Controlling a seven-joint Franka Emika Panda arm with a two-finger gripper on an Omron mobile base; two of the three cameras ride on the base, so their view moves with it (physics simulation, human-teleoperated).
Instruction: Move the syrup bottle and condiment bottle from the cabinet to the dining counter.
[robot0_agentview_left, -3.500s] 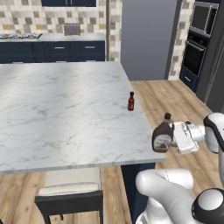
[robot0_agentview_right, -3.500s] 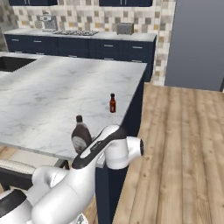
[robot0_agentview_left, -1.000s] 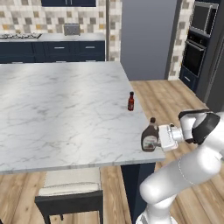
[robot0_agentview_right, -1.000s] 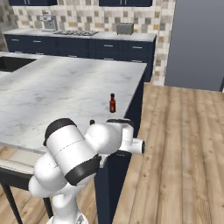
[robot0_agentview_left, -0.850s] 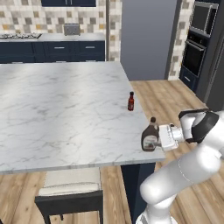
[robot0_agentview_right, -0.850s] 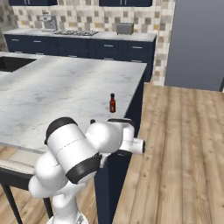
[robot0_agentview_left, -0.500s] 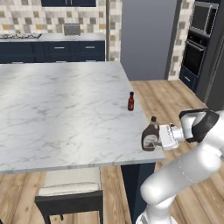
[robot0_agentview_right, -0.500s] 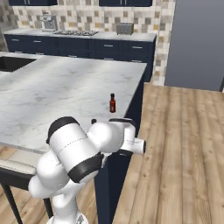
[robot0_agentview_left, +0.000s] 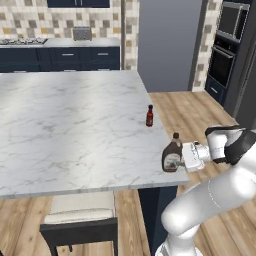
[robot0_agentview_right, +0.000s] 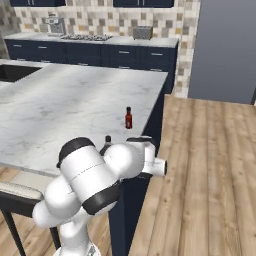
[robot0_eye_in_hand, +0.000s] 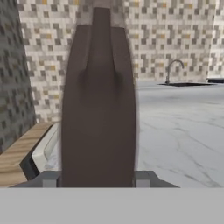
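Now fingers (robot0_agentview_left: 181, 156) grip syrup bottle (robot0_agentview_left: 172, 153) at marble dining counter (robot0_agentview_left: 70, 125) corner; wood floor (robot0_agentview_right: 210, 165) beside.

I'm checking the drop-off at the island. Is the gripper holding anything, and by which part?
Yes: the gripper is closed on the dark brown, wide-bodied syrup bottle, gripping its rounded body from the side, upright at the white marble dining counter's corner.

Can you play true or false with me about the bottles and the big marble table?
1. The syrup bottle stands upright at the edge of the dining counter. True.
2. The gripper is closed on the small condiment bottle. False: it is closed on the syrup bottle.
3. The condiment bottle lies on its side. False: it stands upright on the counter.
4. The two bottles are apart, not touching. True.
5. A stool sits under the counter's near edge. True.
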